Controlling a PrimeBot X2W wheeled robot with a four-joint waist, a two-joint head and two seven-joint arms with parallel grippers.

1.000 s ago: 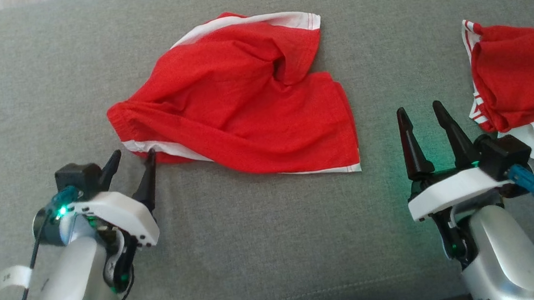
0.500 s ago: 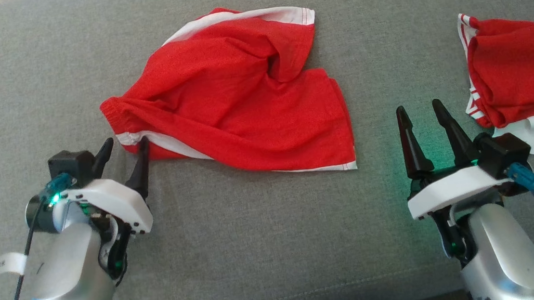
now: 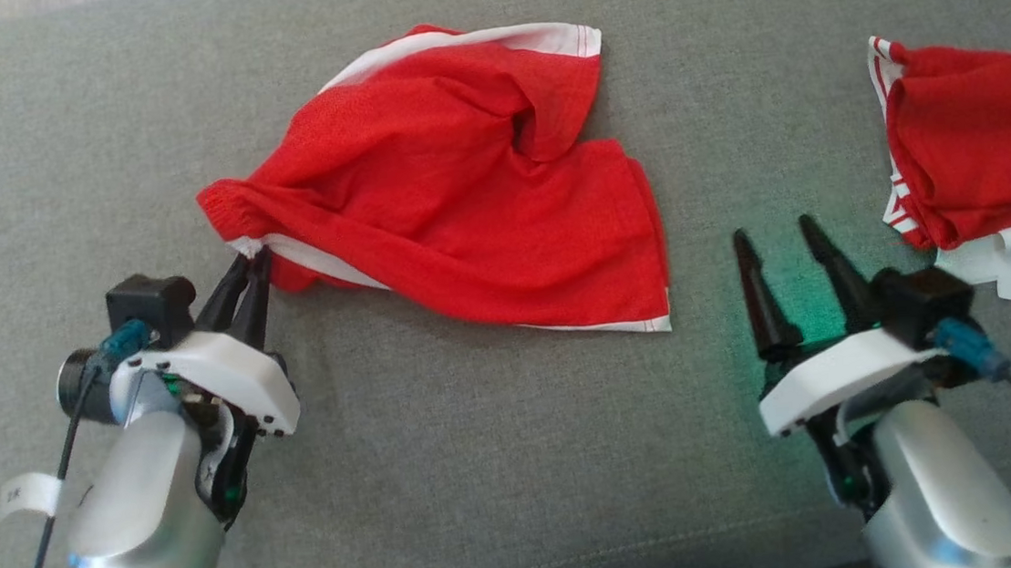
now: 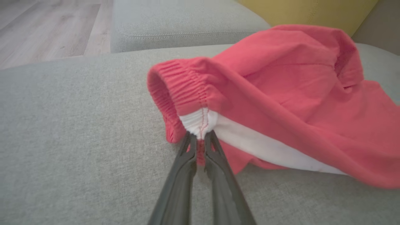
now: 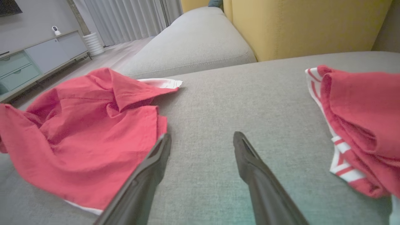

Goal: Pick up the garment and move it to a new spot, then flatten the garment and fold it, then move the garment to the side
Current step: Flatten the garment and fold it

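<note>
Left gripper (image 3: 253,258) clamped on white waistband corner of red shorts (image 3: 460,187) on grey sofa (image 3: 485,469); right gripper (image 3: 774,238) fingers apart, empty, between shorts and second red garment (image 3: 979,151)

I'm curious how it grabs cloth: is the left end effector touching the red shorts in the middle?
Touching. The left wrist view shows the left end effector pinched shut on the red shorts at their white waistband seam.

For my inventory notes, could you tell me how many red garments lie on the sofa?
2: one garment mid-cushion, pinched by the left gripper; another garment at the right edge, partly cut off.
</note>
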